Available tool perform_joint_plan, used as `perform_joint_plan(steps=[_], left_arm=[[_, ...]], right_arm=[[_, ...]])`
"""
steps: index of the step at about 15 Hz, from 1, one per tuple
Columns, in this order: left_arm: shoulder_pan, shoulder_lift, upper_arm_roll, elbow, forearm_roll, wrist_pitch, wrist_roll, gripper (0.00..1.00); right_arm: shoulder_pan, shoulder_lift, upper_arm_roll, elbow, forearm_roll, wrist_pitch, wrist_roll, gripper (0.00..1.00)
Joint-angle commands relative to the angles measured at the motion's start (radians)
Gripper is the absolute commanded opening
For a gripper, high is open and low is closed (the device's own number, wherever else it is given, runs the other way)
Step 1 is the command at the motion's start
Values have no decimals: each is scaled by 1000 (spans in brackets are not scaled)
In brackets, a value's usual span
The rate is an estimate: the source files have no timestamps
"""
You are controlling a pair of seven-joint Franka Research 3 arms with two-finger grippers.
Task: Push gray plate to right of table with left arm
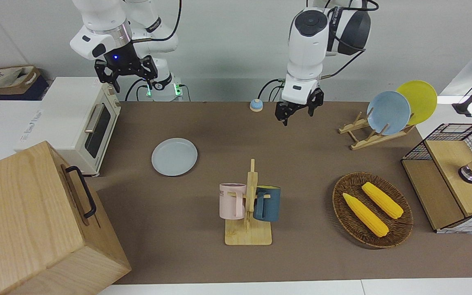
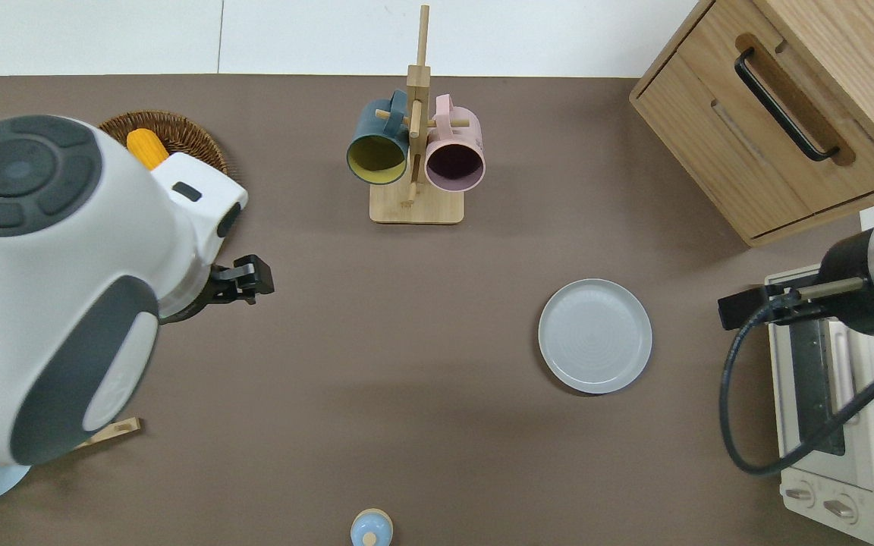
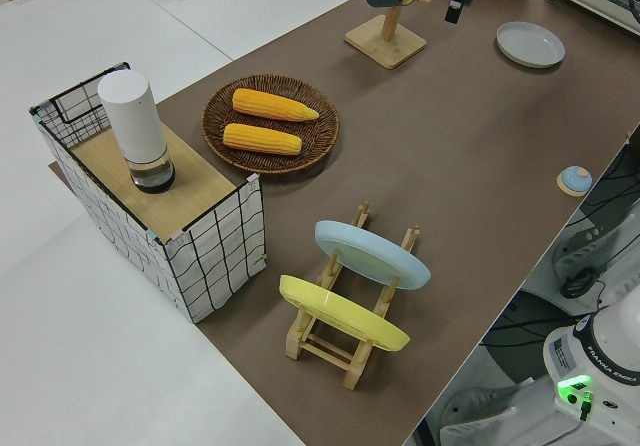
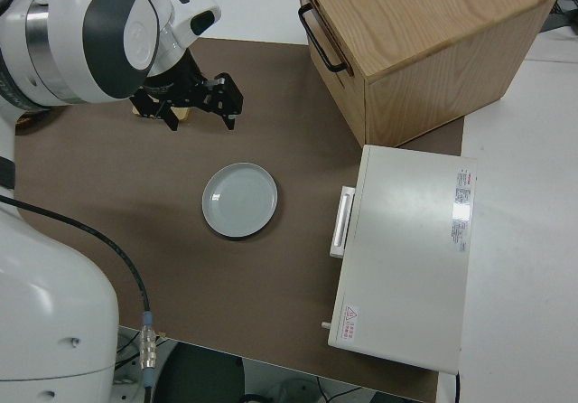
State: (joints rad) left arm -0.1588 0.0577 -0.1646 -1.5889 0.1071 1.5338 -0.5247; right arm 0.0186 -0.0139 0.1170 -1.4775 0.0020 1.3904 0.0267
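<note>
gray plate (image 1: 174, 157) lies flat on the desk (image 1: 203, 196) near the toaster oven (image 1: 81, 123). left gripper (image 1: 298, 111) hangs above bare desk, jaws open, empty. right arm parked.

A robotics laboratory with a mock kitchen is shown: two arms are mounted at a brown-covered table (image 1: 203, 123) set with a toaster oven (image 1: 78, 123), mug rack (image 1: 249, 205) and plate rack (image 1: 377, 131).

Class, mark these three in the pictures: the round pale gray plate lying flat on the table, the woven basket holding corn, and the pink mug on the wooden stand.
round pale gray plate (image 1: 174, 156), front view, centre of its flat face.
woven basket (image 1: 405, 229), front view, bare rim.
pink mug (image 1: 230, 201), front view, outer side wall.
</note>
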Motion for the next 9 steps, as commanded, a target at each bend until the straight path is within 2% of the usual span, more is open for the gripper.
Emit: perform_joint_plan(steps=[1,7,9], left_arm=[[128,-58,-9,-23,-70,-24,188,993],[330,-78,-9,-28,-135,-47,501,993],[390,-85,-9,-37,-144,-47,567,993]], right_arm=[[-20,-3,13,8,10,-14,1,983],[-20,-3,13,8,10,-14,2,983],[-20,-3,13,8,10,-14,2,983]])
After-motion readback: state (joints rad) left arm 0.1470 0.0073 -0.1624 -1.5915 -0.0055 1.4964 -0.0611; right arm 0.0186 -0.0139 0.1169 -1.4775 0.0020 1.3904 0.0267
